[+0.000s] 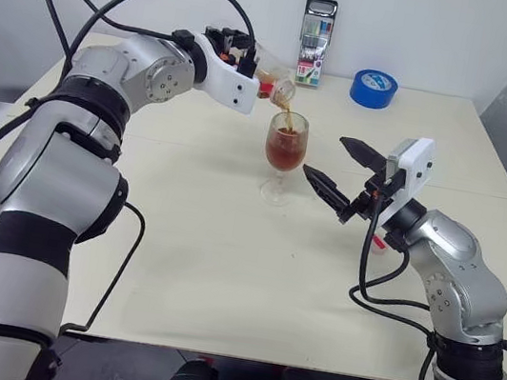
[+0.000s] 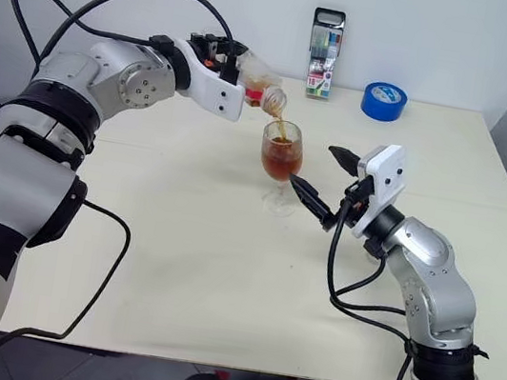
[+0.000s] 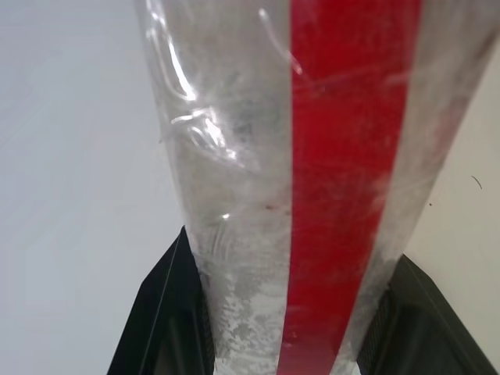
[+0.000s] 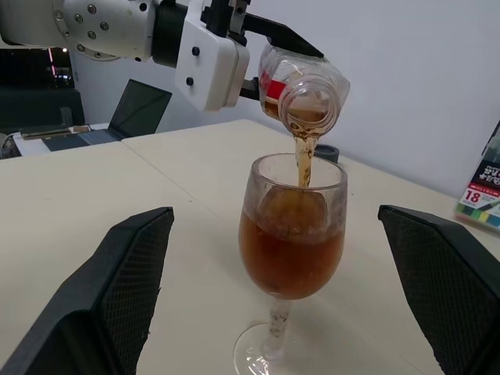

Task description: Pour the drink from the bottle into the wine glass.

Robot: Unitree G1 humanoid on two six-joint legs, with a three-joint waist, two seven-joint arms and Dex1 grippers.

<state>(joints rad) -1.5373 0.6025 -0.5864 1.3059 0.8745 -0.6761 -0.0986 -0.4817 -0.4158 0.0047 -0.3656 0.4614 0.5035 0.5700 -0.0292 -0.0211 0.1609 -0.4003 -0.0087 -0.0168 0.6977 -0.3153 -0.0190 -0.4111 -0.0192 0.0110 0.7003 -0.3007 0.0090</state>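
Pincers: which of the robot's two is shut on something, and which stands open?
The left pincer is shut on the tilted bottle; the right pincer stands open.

Clear stemmed wine glass [image 4: 293,258] upright on the cream tabletop [image 4: 117,187], more than half full of reddish-brown translucent drink [image 4: 291,262]. Small clear plastic bottle [image 4: 305,94] tipped mouth-down above the rim, thin stream running into the bowl, held by the left gripper [image 4: 262,47]. Right gripper's 2 black fingers [image 4: 117,289] wide apart, just right of the glass, not touching. Marker pack [image 4: 480,199] behind.
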